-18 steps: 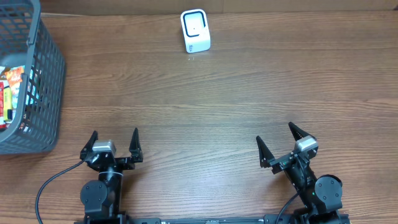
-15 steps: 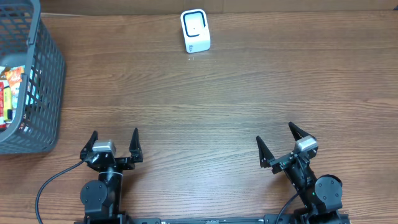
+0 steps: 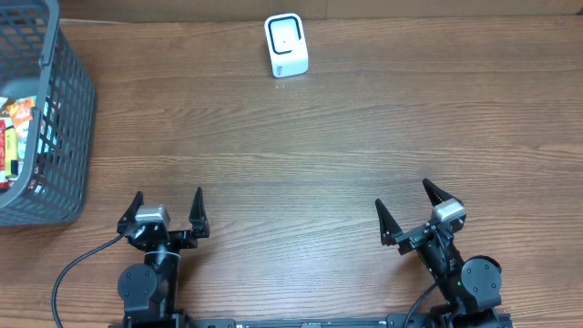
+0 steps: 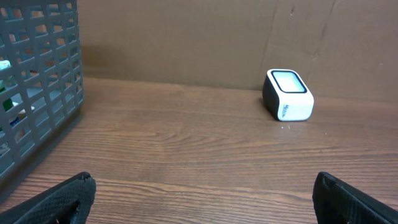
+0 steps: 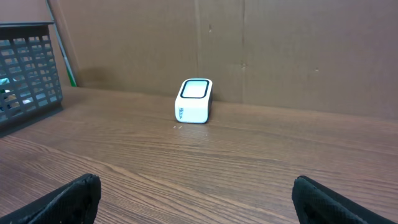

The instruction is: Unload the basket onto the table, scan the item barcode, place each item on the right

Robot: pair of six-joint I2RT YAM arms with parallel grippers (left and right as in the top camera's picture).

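Items [image 3: 16,132] in bright wrappers lay inside a grey basket [image 3: 77,128] at the left edge of the tabletop [image 3: 301,155], close to the left arm. The left gripper [image 3: 168,202] and the right gripper [image 3: 403,195] stood spread wide, grasping nothing, well apart at the near edge. Farther out, a small white scanner [image 3: 286,44] sat by the far edge.

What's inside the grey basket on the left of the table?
The grey basket holds colourful packages, red, orange and yellow on top. Its mesh wall and the picture's edge hide the rest, so their number and any barcodes cannot be seen.
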